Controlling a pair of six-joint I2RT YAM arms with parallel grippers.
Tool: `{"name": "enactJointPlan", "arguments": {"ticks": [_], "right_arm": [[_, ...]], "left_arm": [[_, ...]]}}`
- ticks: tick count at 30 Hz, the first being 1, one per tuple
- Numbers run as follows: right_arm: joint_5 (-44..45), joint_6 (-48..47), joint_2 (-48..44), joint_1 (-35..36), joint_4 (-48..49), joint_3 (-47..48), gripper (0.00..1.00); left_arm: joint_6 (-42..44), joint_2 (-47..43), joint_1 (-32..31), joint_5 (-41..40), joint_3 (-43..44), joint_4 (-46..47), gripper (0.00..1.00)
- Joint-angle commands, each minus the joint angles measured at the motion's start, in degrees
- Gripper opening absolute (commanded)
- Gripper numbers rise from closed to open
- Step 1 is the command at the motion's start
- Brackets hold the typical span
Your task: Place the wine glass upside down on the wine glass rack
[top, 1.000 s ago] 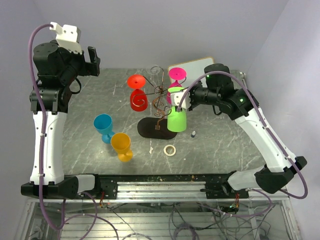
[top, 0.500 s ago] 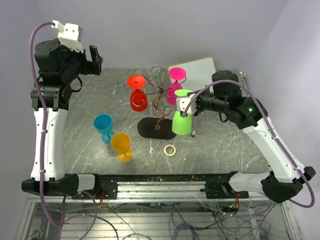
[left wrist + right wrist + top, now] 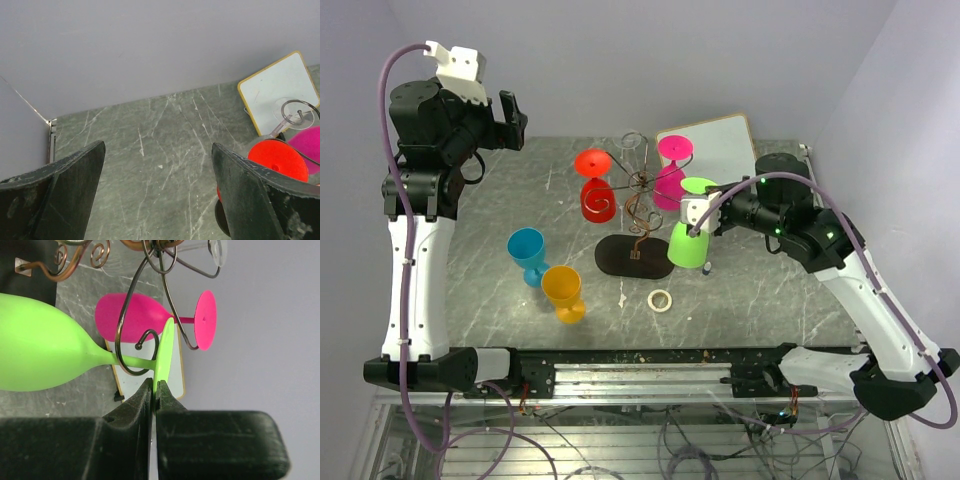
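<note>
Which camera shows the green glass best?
The right wrist view: the green glass fills it, stem crossing a wire hook of the rack, foot pinched in the jaws. The top view shows it small, tilted beside the rack. The left wrist view misses it.

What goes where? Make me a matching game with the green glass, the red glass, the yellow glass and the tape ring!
Things
1. green glass
2. red glass
3. yellow glass
4. tape ring

Places
A. lying flat on the table, near the black base
B. hanging upside down on the rack, no gripper touching it
C. foot pinched in the right gripper
D. standing on the table next to the blue glass

Pairs: 1-C, 2-B, 3-D, 4-A
</note>
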Motion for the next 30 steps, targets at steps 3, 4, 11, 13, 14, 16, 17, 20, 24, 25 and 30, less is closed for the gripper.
{"name": "enactJointPlan", "arguments": {"ticks": [3,4,11,13,14,16,17,20,24,25,30], "right_arm": [[5.07,1.60,-0.71,-0.01,4.20,-2.69,0.00],[5.26,1.85,-0.67,-0.02,4.74,-2.94,0.00],[4.62,2.42,1.07,0.04,6.34,-2.56,0.03],[4.09,2.44,1.35,-0.01,6.36,-2.64,0.05],[4.08,2.42,1.57,0.01,6.35,-2.40,0.06],[4.11,2.48,1.87,-0.02,6.27,-2.20,0.08],[4.08,2.35,1.80,0.00,6.22,-2.36,0.09],[4.60,2.02,1.77,0.06,6.24,-2.51,0.13],[5.33,2.25,1.57,0.02,6.13,-2.47,0.20],[5.40,2.12,1.39,0.01,6.01,-2.57,0.22],[6.57,2.07,1.21,0.04,5.84,-2.52,0.28]], "left_arm": [[-0.31,-1.70,0.49,2.64,-0.64,2.68,0.98],[-0.28,-1.98,0.49,2.46,-0.95,2.99,0.98],[0.02,-3.59,0.49,2.95,-2.18,3.24,0.98],[-0.11,-3.61,0.49,3.33,-1.99,2.59,0.98],[-0.07,-3.87,0.49,3.52,-2.10,2.63,0.98],[0.12,-4.42,0.49,3.66,-2.76,3.37,0.98],[-0.14,-4.45,0.49,3.79,-2.92,3.47,0.98],[-0.63,-4.82,0.49,4.61,-3.01,2.88,0.98],[0.04,-6.20,0.49,4.74,-4.43,3.61,0.98],[0.04,-6.29,0.49,4.80,-4.48,3.23,0.98],[1.70,-7.57,0.49,5.03,-5.74,3.11,0.98]]}}
